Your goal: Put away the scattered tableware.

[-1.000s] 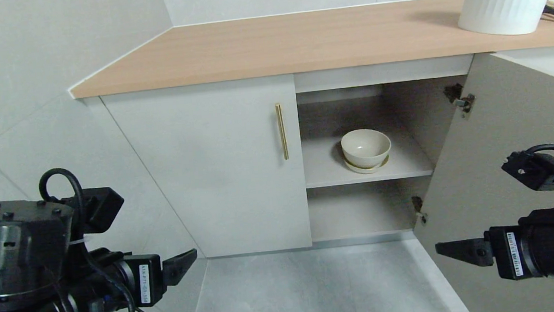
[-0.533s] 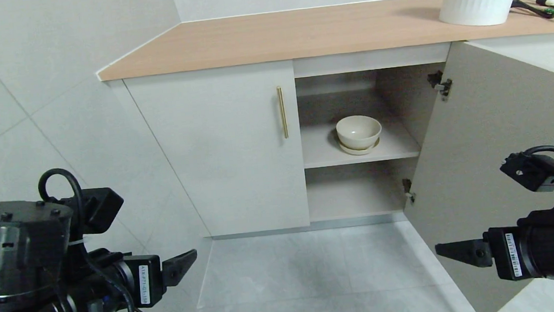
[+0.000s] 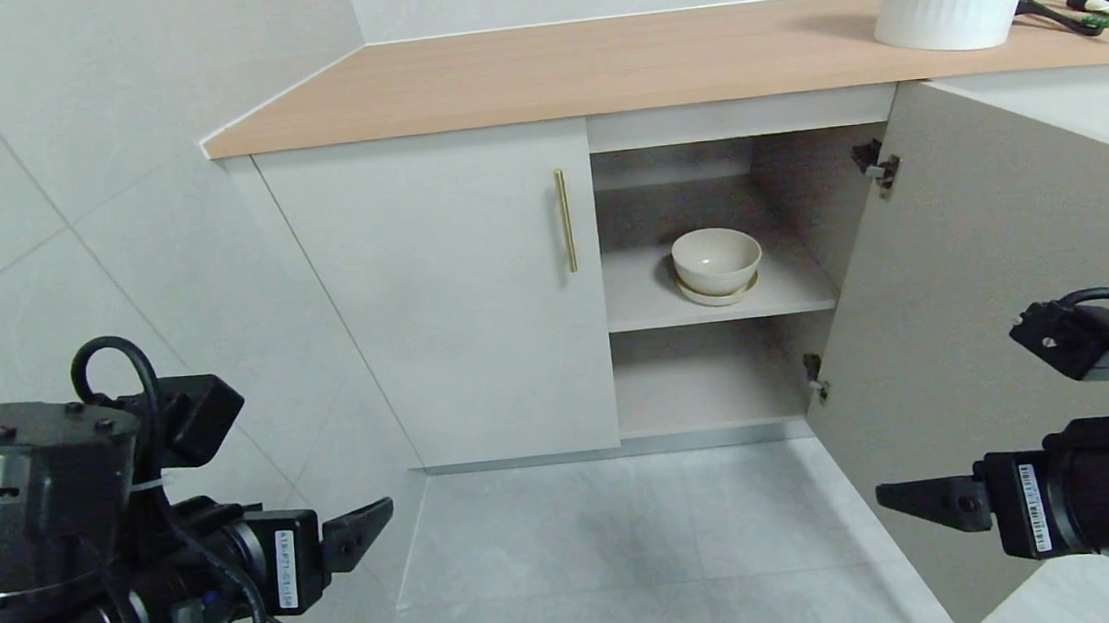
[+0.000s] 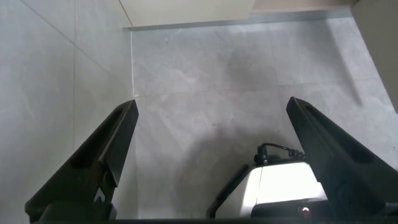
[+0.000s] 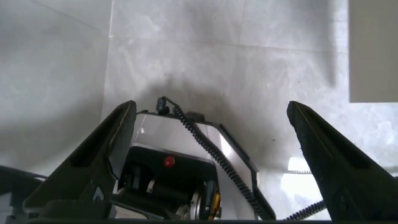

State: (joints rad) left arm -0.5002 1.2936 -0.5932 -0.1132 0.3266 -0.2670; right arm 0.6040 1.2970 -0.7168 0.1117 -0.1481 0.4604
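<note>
Cream ceramic bowl (image 3: 717, 259) sits on its matching saucer (image 3: 714, 296) on the grey cupboard's upper shelf (image 3: 642, 306), ahead and higher than our arms.
Left gripper (image 3: 370, 520) and right gripper (image 3: 900, 500) both spread, holding nothing. We'd say the open grey cupboard door (image 3: 990, 243) is next: just beside the right gripper, well apart from the left.

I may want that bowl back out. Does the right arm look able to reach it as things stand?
Probably yes: the cabinet's right door is swung open, nothing stands before the bowl, and the right end effector is open and empty, though low beside that door.
</note>
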